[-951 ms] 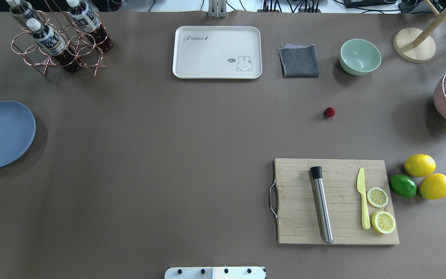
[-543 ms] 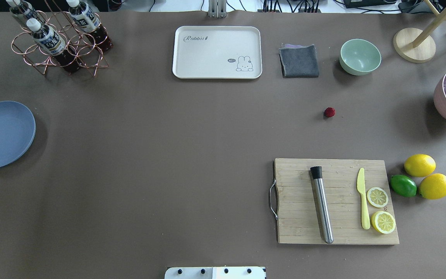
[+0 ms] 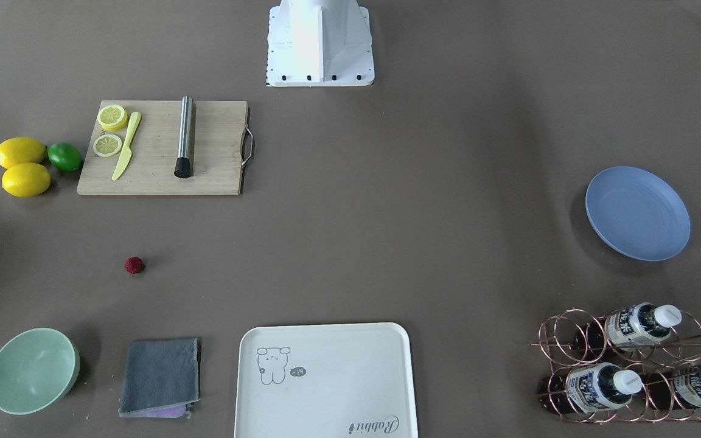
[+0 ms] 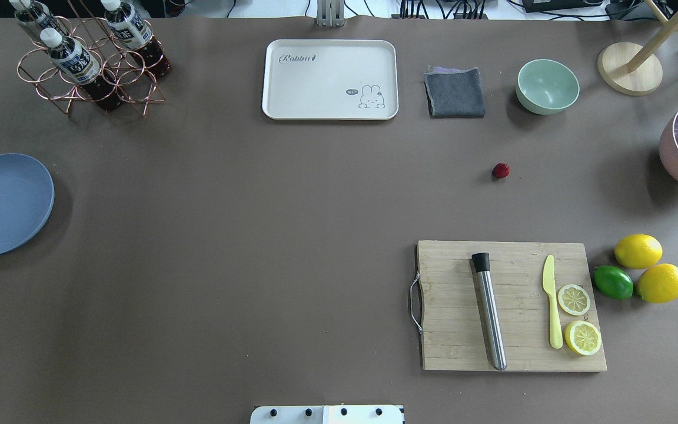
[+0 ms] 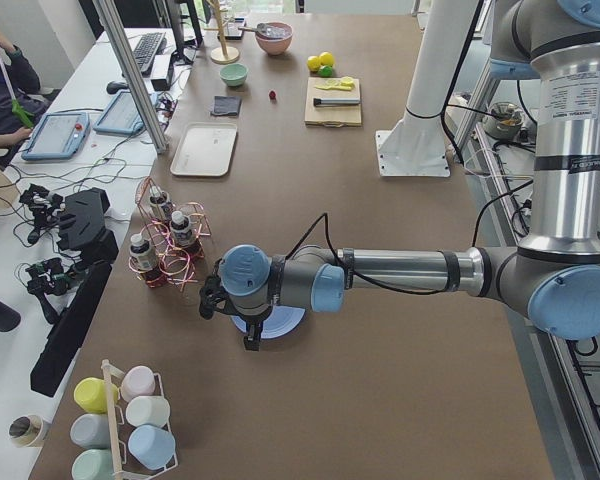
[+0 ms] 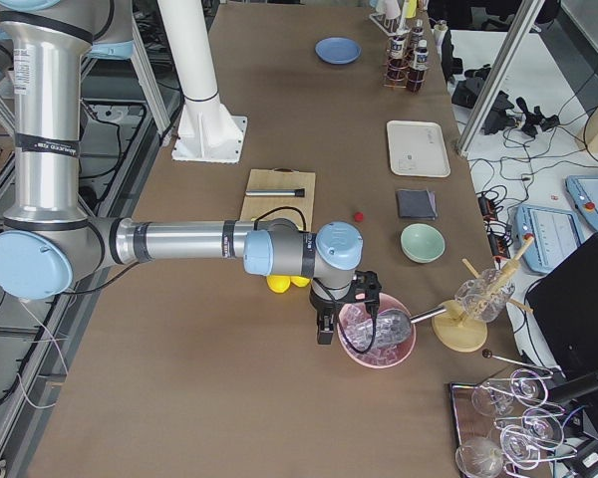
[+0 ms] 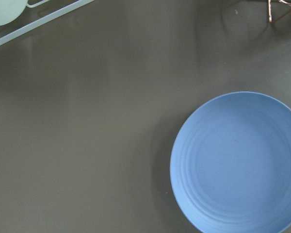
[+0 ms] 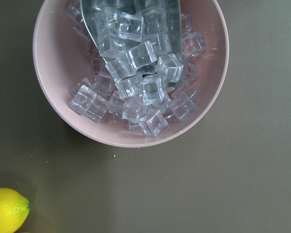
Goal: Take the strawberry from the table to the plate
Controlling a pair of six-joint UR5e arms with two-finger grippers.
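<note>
The strawberry [image 4: 500,171] [image 3: 134,265] lies alone on the table [image 4: 256,206], right of centre in the overhead view, between the green bowl and the cutting board. The blue plate [image 4: 3,203] [image 3: 638,213] [image 7: 237,160] sits bare at the table's far left edge. My left gripper [image 5: 252,338] hangs over the plate's end of the table and shows only in the exterior left view; I cannot tell its state. My right gripper [image 6: 326,329] hovers beside the pink ice bowl [image 6: 377,334], far from the strawberry [image 6: 358,214]; its state cannot be told either.
A wooden cutting board [image 4: 509,306] carries a steel muddler, a yellow knife and lemon slices. Two lemons [image 4: 648,268] and a lime [image 4: 612,282] lie to its right. At the back stand a cream tray [image 4: 330,79], grey cloth [image 4: 454,93], green bowl [image 4: 547,86] and bottle rack [image 4: 89,59].
</note>
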